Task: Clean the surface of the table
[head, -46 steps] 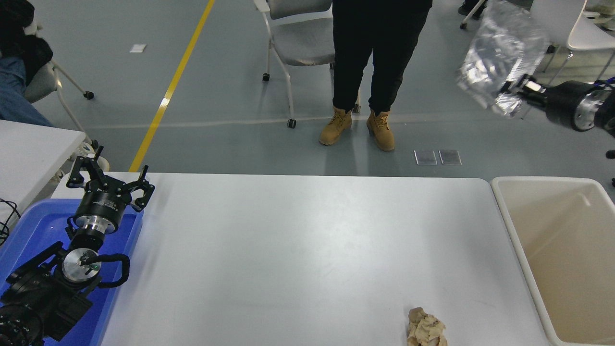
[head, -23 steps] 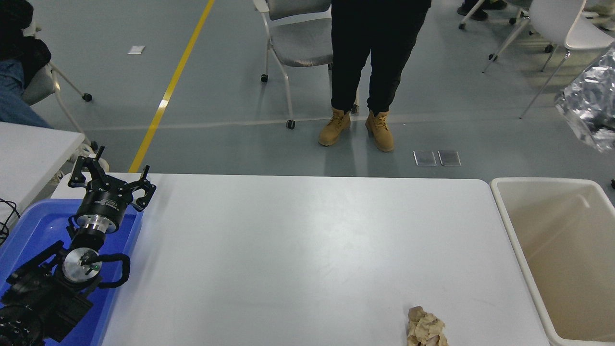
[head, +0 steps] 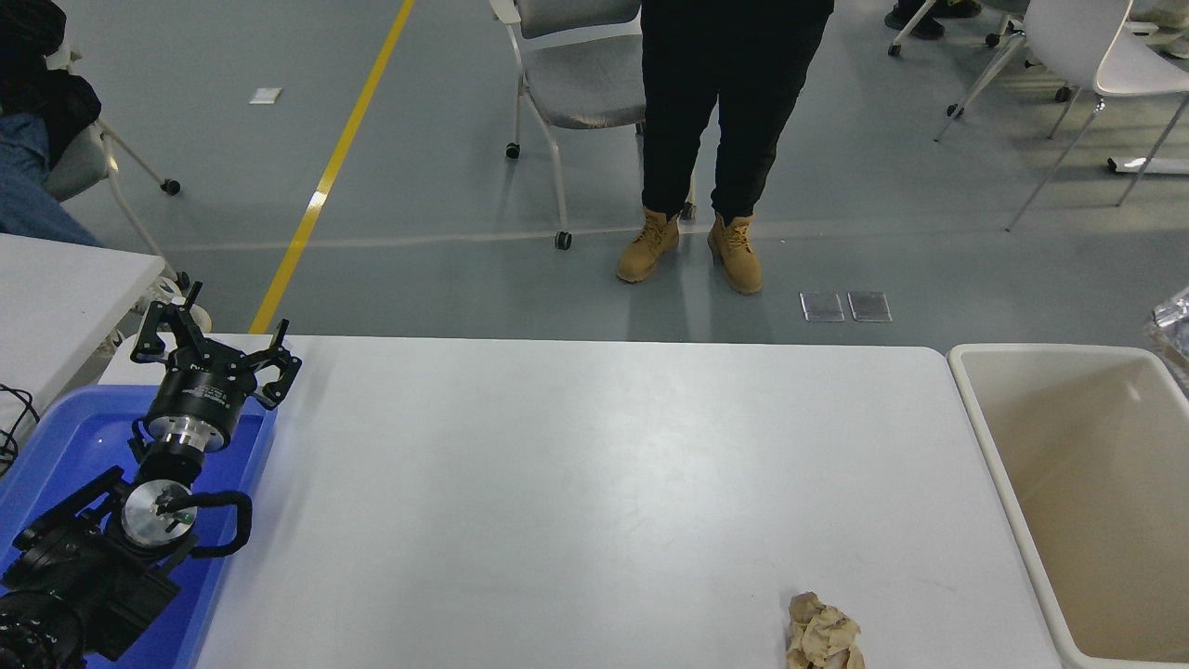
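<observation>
The table surface (head: 576,483) is a wide white-grey top filling the lower middle of the head view. A crumpled beige paper wad (head: 823,636) lies near its front edge, right of centre. My left gripper (head: 215,342) is parked at the lower left over a blue tray (head: 56,437), its fingers spread open and holding nothing. My right arm and gripper are out of the picture. Only a sliver of crinkled silver wrapper (head: 1175,323) shows at the right edge, above the far rim of the beige tub (head: 985,446).
The beige tub stands against the table's right end. A person in black trousers and tan boots (head: 692,251) stands beyond the far edge, by a grey wheeled chair (head: 576,84). A second white tabletop's corner (head: 65,288) shows at the left.
The silver wrapper, held up high at the upper right by my right gripper a second ago, has swung right and down and is now almost off the picture. The right arm has left view.
</observation>
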Controlling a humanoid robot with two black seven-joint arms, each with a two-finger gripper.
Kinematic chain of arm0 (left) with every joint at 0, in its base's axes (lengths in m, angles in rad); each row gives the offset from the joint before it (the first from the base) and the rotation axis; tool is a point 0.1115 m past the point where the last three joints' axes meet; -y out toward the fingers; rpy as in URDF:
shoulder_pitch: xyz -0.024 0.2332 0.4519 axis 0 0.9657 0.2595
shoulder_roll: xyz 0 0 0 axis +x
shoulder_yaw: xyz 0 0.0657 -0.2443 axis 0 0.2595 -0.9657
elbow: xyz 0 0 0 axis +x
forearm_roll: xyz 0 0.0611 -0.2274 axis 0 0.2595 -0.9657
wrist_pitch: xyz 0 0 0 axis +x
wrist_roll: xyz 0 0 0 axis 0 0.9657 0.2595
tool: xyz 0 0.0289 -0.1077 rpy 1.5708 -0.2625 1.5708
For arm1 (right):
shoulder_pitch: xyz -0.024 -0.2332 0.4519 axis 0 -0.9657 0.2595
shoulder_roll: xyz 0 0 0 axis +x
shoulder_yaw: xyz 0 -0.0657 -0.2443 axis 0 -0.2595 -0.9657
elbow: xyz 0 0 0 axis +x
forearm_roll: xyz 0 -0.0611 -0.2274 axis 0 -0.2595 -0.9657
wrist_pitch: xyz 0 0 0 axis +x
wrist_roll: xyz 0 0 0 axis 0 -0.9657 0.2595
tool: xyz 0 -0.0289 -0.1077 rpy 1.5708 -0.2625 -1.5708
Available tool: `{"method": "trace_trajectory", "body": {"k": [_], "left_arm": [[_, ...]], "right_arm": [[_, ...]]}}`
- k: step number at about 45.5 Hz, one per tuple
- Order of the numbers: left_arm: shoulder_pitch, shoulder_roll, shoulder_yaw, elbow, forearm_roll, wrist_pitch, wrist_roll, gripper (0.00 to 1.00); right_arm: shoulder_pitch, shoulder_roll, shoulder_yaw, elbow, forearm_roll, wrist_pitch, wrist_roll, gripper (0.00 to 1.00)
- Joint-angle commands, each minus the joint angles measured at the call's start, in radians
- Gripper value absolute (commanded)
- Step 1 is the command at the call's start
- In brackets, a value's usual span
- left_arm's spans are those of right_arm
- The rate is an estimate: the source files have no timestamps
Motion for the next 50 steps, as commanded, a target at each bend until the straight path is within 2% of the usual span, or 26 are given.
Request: {"method": "trace_trajectory", "body": {"k": [1,13,22,47,48,50], "left_arm": [[0.000,0.000,0.000,0.000,0.000,0.000,-0.001,1.00],[0.000,0.000,0.000,0.000,0.000,0.000,0.000,1.00],[0.000,0.000,0.000,0.000,0.000,0.000,-0.001,1.00],[0.000,0.000,0.000,0.000,0.000,0.000,-0.001,1.00],[0.000,0.000,0.000,0.000,0.000,0.000,-0.001,1.00],[0.000,0.000,0.000,0.000,0.000,0.000,-0.001,1.00]], "right_arm": [[-0.081,0.040,0.001,-0.016,0.001,-0.035,-0.007,0.00],[-0.150,0.094,-0.008,-0.016,-0.001,-0.110,-0.009,0.00],[-0.190,0.121,-0.008,-0.016,-0.001,-0.121,-0.009,0.00],[-0.196,0.150,0.009,-0.016,-0.019,-0.156,-0.009,0.00],[-0.196,0.150,0.010,-0.016,-0.019,-0.162,-0.009,0.01],[-0.196,0.149,0.010,-0.016,-0.018,-0.174,-0.009,0.09]]}}
